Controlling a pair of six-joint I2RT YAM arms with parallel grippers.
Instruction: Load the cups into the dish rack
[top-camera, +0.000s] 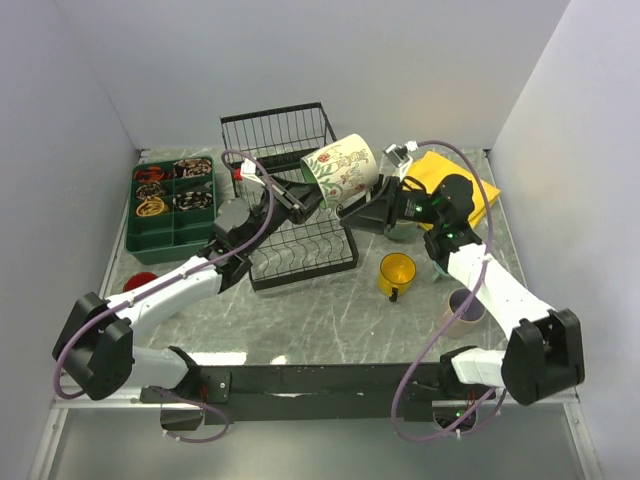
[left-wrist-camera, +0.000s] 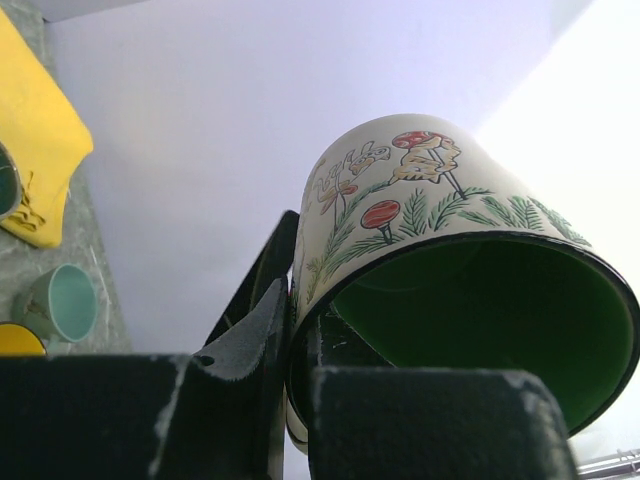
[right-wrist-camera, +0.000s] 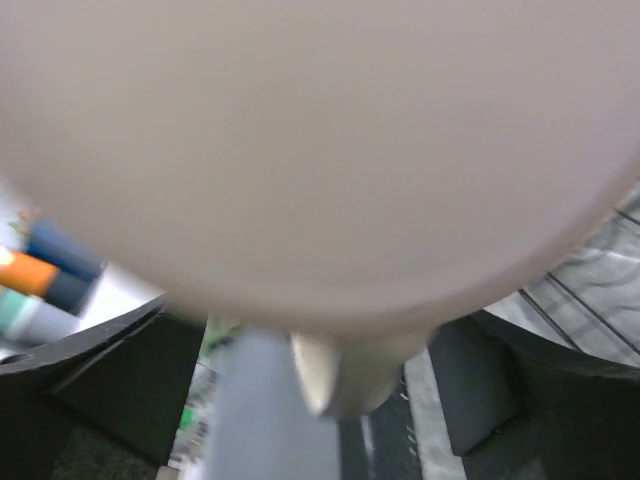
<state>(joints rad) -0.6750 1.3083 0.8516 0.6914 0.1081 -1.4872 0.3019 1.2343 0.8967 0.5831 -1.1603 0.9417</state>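
Above the dish rack (top-camera: 310, 250), the cream mug (top-camera: 342, 168) hangs clear of the surface. Its long axis is tilted, mouth toward the left gripper (top-camera: 306, 196), base toward the right gripper (top-camera: 356, 207). Left jaws are clenched on the rim: the left wrist view shows one finger (left-wrist-camera: 250, 335) outside the wall and the other inside the green interior. The right wrist view shows the mug's blurred cream handle between spread jaws, so contact cannot be told. Judgement: lowering into the rack falls to the right arm.

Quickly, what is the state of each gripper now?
Left gripper: closed on the rim of the cream floral ceramic mug.
Right gripper: open, close to that mug.
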